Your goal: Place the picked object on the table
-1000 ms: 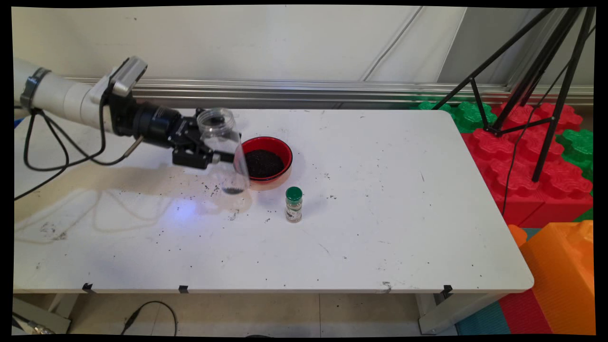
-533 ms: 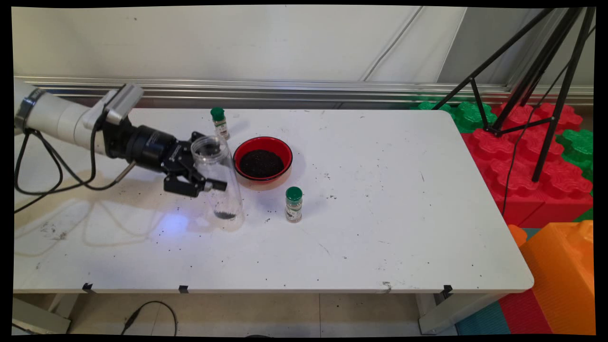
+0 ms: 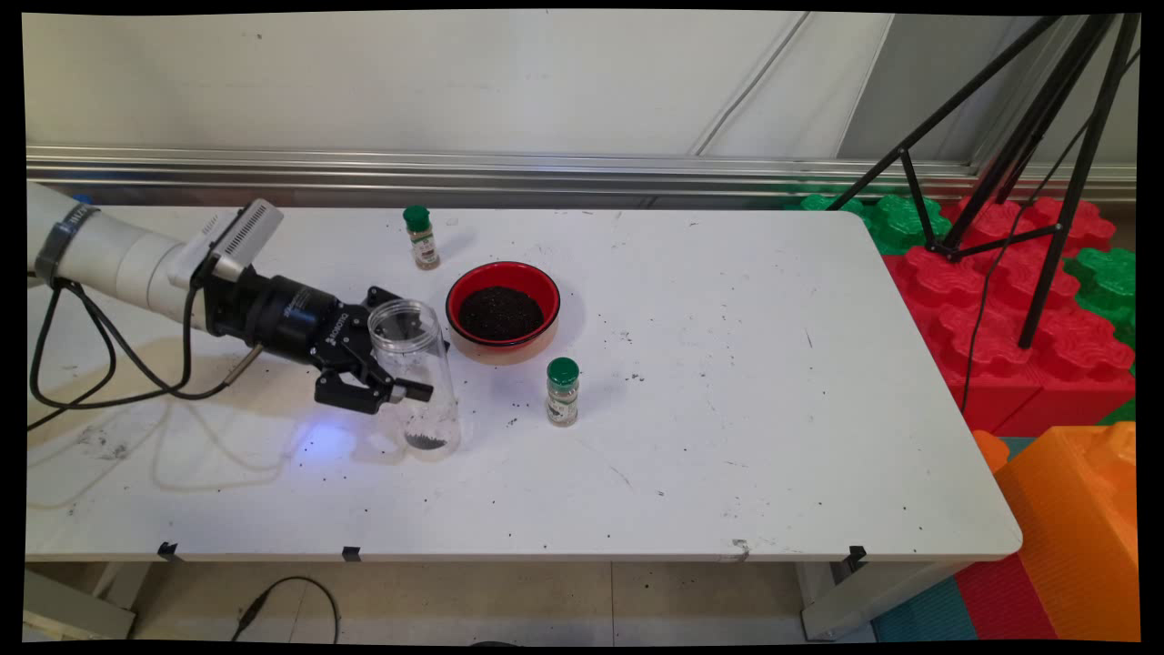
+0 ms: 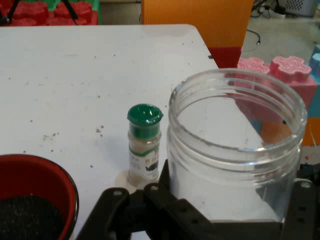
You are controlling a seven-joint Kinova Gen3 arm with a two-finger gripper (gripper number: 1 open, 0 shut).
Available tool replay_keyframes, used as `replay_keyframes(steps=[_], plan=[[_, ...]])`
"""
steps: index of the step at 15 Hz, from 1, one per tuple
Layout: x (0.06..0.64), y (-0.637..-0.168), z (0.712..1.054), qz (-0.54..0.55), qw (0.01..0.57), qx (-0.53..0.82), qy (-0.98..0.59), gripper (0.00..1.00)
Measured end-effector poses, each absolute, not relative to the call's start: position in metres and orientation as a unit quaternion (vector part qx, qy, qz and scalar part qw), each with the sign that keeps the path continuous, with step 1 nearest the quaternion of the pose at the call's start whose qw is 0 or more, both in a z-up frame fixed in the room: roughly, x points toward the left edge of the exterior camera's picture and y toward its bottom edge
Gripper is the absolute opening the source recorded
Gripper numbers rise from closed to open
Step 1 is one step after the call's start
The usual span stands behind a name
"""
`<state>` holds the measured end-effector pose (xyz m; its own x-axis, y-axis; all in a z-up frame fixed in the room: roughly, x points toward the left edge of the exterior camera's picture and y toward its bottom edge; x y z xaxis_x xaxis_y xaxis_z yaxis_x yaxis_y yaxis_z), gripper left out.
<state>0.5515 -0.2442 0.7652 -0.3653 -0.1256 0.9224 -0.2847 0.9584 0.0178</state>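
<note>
My black gripper (image 3: 393, 368) is shut on a clear plastic jar (image 3: 414, 377), open at the top with a little dark grain in its bottom. The jar stands upright, its base at or just above the white table (image 3: 727, 437). In the hand view the jar (image 4: 235, 150) fills the right side between the fingers (image 4: 165, 195). Just right of the jar is a red bowl (image 3: 503, 311) holding dark grains. A green-capped spice bottle (image 3: 563, 391) stands in front of the bowl, also seen as the spice bottle (image 4: 144, 145) in the hand view beside the bowl (image 4: 35, 200).
A second green-capped spice bottle (image 3: 422, 236) stands behind the bowl near the table's far edge. Dark grains are scattered on the table around the jar. A black tripod (image 3: 1028, 164) and red, green and orange foam blocks (image 3: 1073, 509) lie off the right end.
The gripper has carried the jar down and toward the near side, from tilted beside the bowl to upright at the table. The far spice bottle, hidden a second ago, now shows.
</note>
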Motion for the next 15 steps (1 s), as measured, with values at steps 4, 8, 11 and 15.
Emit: replay_keyframes(steps=[4, 8, 11, 15], plan=[[0.551, -0.242, 0.758, 0.072, 0.544, 0.127, -0.827, 0.00], [0.551, -0.239, 0.752, 0.073, 0.538, 0.128, -0.830, 0.00], [0.551, -0.238, 0.747, 0.074, 0.534, 0.128, -0.832, 0.00], [0.552, -0.237, 0.743, 0.075, 0.531, 0.127, -0.835, 0.00]])
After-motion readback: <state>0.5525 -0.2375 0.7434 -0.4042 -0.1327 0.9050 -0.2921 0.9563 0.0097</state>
